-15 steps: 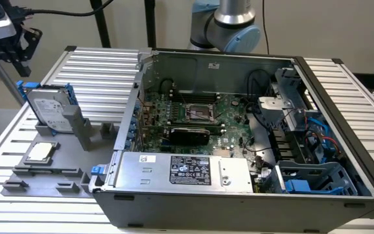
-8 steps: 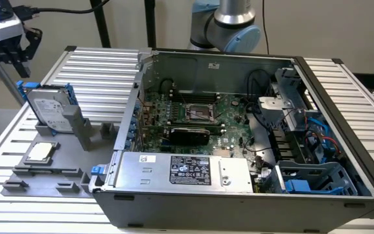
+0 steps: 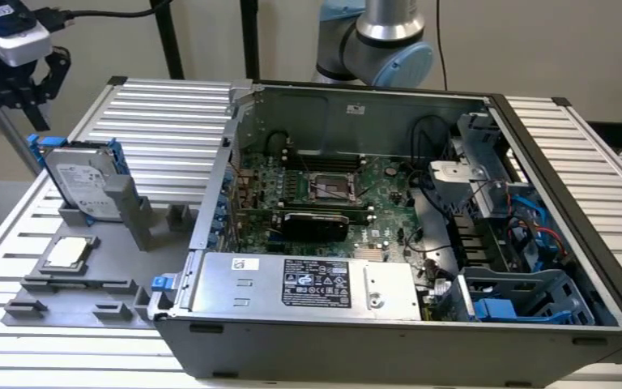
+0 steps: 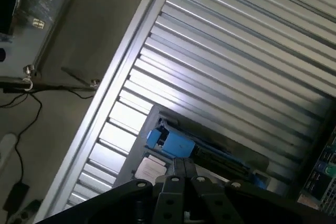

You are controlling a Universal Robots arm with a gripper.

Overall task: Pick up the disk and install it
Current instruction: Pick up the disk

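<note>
- We see the gripper (image 4: 182,170) above the disk (image 3: 82,182), jaws closed and empty.
- The disk stands upright in its grey holder (image 3: 129,217), on the exterior view's left of the computer case (image 3: 398,344).

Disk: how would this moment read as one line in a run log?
gripper: above disk, not touching | disk: upright in grey holder, outside computer case | picked: no | installed: no

Disk (image 3: 82,188) upright in grey holder (image 3: 129,217) on slatted desk (image 3: 171,105), hand (image 3: 22,87) above it, open computer case (image 3: 398,340) just beside the holder
</note>
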